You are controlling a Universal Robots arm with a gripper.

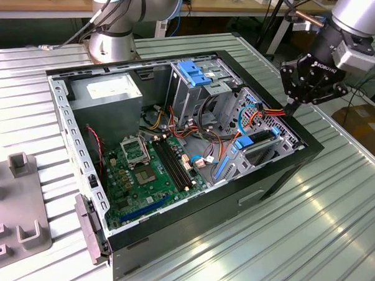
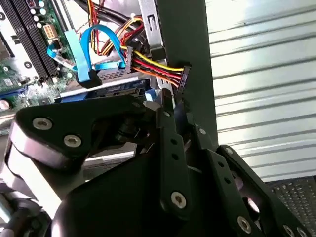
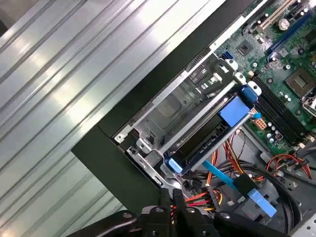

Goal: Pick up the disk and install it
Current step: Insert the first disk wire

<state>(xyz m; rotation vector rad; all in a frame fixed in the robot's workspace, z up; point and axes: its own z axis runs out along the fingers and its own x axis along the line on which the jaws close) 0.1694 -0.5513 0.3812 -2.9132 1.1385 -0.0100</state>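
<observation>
Ribbed metal table (image 1: pixel 334 203); disk (image 3: pixel 197 140) dark, blue-railed, in bay; tool (image 2: pixel 174 104) pinched on power plug (image 2: pixel 183 76).

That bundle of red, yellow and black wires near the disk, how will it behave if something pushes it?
Probably floppy: the wire bundle is thin loose strands arcing freely to a black plug, so it should bend aside, then spring back partly. Likely light, yet tethered, since its far end runs into the case.

We see the disk (image 3: pixel 203 138), blue-railed, sitting in the metal drive cage (image 3: pixel 173 106) below and left of the hand (image 3: pixel 180 217) in the outside view. Red-yellow power wires (image 3: pixel 205 199) lie between them, and the ribbed counter (image 3: pixel 59 74) flanks the case.
</observation>
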